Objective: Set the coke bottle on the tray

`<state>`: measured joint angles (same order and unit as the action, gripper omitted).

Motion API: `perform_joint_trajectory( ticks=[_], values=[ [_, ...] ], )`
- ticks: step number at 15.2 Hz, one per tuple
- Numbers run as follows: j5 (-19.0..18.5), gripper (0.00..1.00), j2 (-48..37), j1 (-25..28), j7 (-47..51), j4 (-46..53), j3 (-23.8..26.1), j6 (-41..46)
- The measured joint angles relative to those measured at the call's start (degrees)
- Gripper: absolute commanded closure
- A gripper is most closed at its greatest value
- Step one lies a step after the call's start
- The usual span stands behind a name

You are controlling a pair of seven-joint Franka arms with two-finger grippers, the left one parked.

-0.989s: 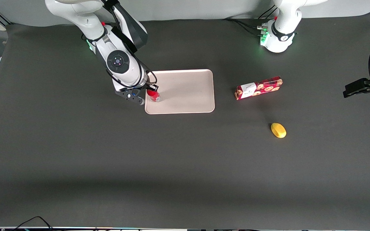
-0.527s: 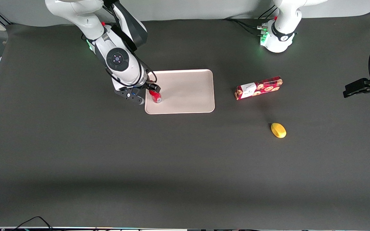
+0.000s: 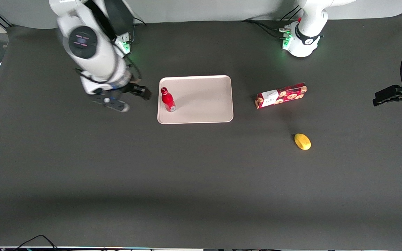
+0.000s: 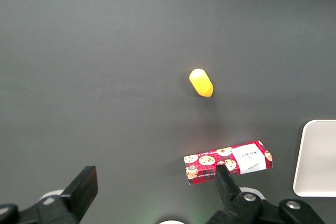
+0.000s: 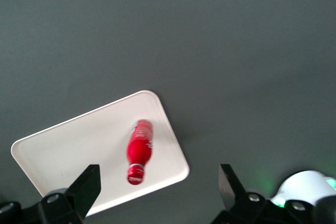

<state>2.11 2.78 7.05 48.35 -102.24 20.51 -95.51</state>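
A: Start with the big things. What does the table (image 3: 82,174) look like?

B: A dark mat covers it. Wide bare stretches run along the edge nearest the front camera and at the working arm's end. The right arm (image 3: 89,52) stands over that end, well above the mat.

A: And the tray (image 3: 204,101)?

B: Pale, rectangular, with rounded corners and a low rim. It lies flat in the middle of the table, ringed by bare mat on every side. In the right wrist view the tray (image 5: 68,156) sits with one corner close beneath the fingers.

A: What is in it?

B: Only the bottle (image 3: 168,100). It stands upright on the tray floor, just inside the short rim at the working arm's end. The rest of the floor is bare. The right wrist view shows the bottle (image 5: 139,150) from above, cap toward the camera, nothing touching it.

A: The gripper (image 3: 131,94)?

B: It hangs over bare mat near the tray's short rim, apart from the bottle. Its two fingers (image 5: 84,187) are spread wide with nothing between them.

A: Anything else?

B: A red cookie box (image 3: 281,95) lies toward the parked arm's end, apart from the tray. A yellow lemon (image 3: 302,141) lies nearer the front camera than the box. The left wrist view shows box (image 4: 228,162) and lemon (image 4: 201,82) with open mat between them.
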Motion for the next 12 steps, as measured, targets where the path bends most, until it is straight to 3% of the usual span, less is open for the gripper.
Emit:
perform_joint_trajectory(
  ticks=[4, 8, 12],
  values=[
    [-0.2, 0.00, -1.0, -0.5, -16.3, 10.3, -11.5, 10.4],
    [-1.8, 0.00, -1.1, -0.7, -33.4, 12.0, -22.6, 12.0],
    [-2.1, 0.00, -1.0, -0.8, -38.2, 12.1, -28.1, 12.1]
  ],
)
